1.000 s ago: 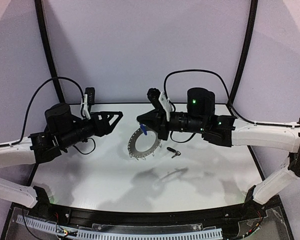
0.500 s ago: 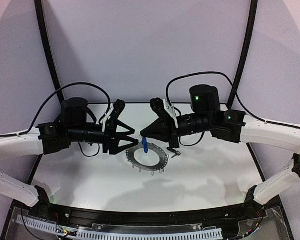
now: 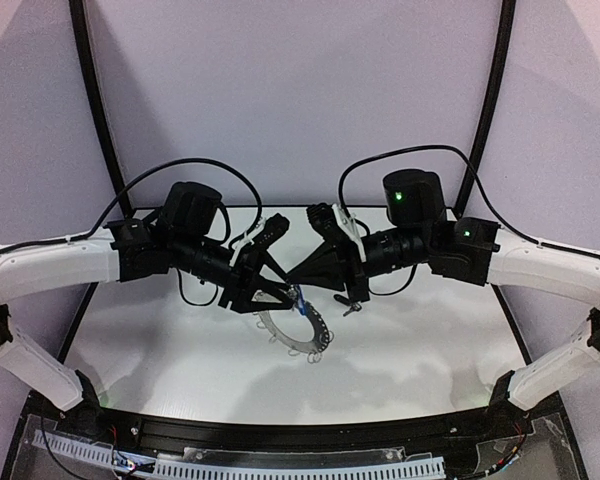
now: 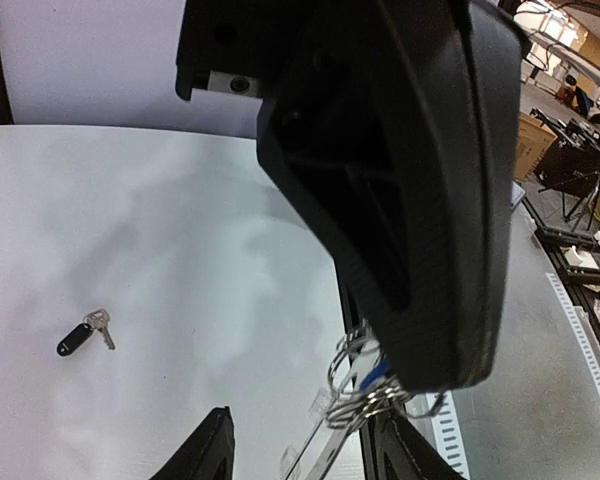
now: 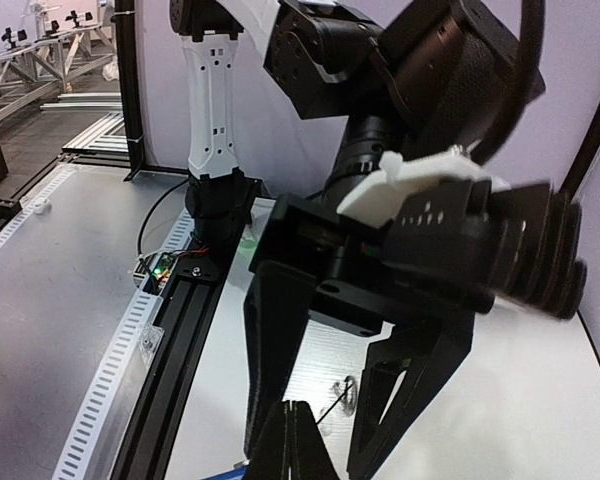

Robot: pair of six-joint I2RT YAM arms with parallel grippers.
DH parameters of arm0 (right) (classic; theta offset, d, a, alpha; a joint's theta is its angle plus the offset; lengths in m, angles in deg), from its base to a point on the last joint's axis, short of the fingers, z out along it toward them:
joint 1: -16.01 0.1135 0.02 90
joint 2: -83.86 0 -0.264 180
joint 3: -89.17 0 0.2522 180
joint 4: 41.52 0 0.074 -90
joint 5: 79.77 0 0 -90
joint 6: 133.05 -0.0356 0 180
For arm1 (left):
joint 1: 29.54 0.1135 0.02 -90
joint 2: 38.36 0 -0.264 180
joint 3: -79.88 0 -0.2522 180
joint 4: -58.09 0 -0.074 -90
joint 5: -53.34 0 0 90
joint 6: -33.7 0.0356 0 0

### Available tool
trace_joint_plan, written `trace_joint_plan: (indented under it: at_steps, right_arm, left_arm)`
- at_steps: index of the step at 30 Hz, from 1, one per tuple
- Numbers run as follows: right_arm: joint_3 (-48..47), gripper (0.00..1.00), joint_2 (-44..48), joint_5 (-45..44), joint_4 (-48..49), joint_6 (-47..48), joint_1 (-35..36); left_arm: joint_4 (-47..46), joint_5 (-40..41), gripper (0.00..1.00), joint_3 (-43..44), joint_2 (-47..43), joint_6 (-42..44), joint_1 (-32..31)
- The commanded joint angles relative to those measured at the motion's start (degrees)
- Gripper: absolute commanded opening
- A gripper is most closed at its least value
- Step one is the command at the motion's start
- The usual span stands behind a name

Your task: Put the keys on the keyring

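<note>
White table (image 4: 180,220), left wrist shows black key (image 4: 77,340)

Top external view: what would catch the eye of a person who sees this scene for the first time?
The two black hands stand almost tip to tip above the middle of the table: the left hand open, the right hand shut on the blue key. Just below them is the grey keyring. The black key lies alone on the white surface.
</note>
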Motion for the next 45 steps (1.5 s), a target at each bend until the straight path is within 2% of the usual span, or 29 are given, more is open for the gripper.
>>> trace_joint_plan:
  at_steps: [1, 12, 21, 30, 41, 45]
  right_arm:
    - [-1.12, 0.00, 1.25, 1.59, 1.40, 0.68, -0.36]
    - [-1.24, 0.00, 1.00, 1.93, -0.27, 1.92, -0.38]
    - [-1.33, 0.00, 0.79, 2.87, -1.41, 3.03, -0.35]
    - [-1.72, 0.00, 0.46, 3.93, -1.63, 3.35, -0.36]
    - [-3.08, 0.00, -0.75, 4.82, -2.05, 3.75, -0.36]
    - [-3.26, 0.00, -1.12, 5.09, -1.96, 3.58, -0.42]
  left_arm:
    - [2.84, -2.58, 0.47, 1.63, 0.10, 1.46, 0.08]
    - [1.70, -3.62, 0.45, 1.93, -1.07, 1.68, 0.08]
    - [2.30, -1.39, 0.41, 2.09, -2.30, 1.86, 0.10]
    - [2.56, -3.73, 0.39, 2.99, -1.43, 1.26, 0.10]
    - [6.03, -6.85, 0.29, 6.21, 2.01, 2.53, 0.08]
    - [6.12, -6.44, 0.21, 6.24, 2.07, 2.42, 0.08]
